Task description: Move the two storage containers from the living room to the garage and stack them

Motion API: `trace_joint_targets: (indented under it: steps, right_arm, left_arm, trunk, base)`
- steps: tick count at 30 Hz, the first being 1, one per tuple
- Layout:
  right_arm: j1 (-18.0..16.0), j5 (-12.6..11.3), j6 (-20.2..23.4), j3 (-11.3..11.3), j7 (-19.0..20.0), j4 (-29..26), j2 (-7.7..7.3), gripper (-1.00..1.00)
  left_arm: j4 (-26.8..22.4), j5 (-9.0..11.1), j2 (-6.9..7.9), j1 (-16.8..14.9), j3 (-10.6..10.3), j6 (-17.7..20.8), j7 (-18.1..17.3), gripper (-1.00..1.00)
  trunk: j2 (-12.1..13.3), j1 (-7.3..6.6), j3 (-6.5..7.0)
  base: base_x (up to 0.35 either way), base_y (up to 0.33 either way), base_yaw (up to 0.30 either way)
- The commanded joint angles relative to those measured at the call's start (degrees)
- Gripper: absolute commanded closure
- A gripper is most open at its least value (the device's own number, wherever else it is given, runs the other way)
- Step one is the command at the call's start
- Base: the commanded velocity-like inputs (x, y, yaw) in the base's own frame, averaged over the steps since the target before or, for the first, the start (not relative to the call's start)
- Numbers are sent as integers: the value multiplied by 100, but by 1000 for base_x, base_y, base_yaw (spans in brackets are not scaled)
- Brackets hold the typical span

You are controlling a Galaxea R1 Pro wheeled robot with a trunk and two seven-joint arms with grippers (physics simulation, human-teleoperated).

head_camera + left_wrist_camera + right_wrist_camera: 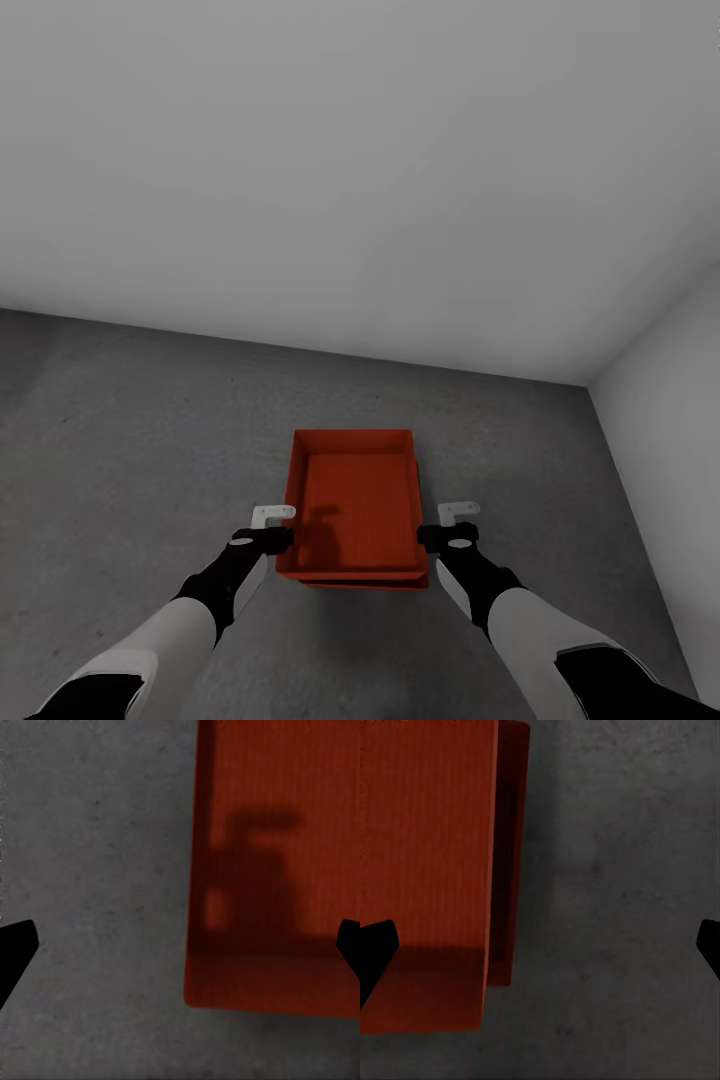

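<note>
Between both open end effectors (272,517) (458,512): stacked containers (355,500).

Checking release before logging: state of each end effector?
Left end effector: open, holding nothing, beside the stacked containers.
Right end effector: open, holding nothing.

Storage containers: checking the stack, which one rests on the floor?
The lower storage container, visible as an edge beneath the upper storage container, touches the concrete floor.

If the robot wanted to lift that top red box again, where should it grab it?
Probably by the two long side walls of the top container, left gripper and right gripper coming in from either side. The walls are low, straight and thin, and both open grippers hover beside them. It sits on the lower container.
</note>
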Motion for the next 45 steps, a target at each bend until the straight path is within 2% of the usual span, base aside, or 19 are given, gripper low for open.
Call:
trace_joint_targets:
  steps: [1, 12, 31, 45]
  right_arm:
    - [-2, 23, 32, 43, -36, -2, -1, -100]
    - [-2, 23, 32, 42, -36, -1, -1, -100]
    - [-2, 23, 32, 39, -36, -3, -1, -100]
    - [-2, 23, 32, 42, -36, -1, -1, -100]
  left_arm:
    - [-11, -3, -4, 0, 11, 34, 14, -100]
    - [-16, -3, -4, 0, 11, 32, 14, -100]
    - [-11, 1, 7, 0, 2, 2, 6, -100]
    - [2, 4, 4, 0, 2, 51, 5, -100]
  trunk:
    - [38, -22, 15]
    - [480, -264, 212]
    - [480, -264, 212]
    - [480, -264, 212]
  base:
    - [0, 0, 0]
    - [0, 0, 0]
    - [-8, 0, 0]
    - [-312, 0, 0]
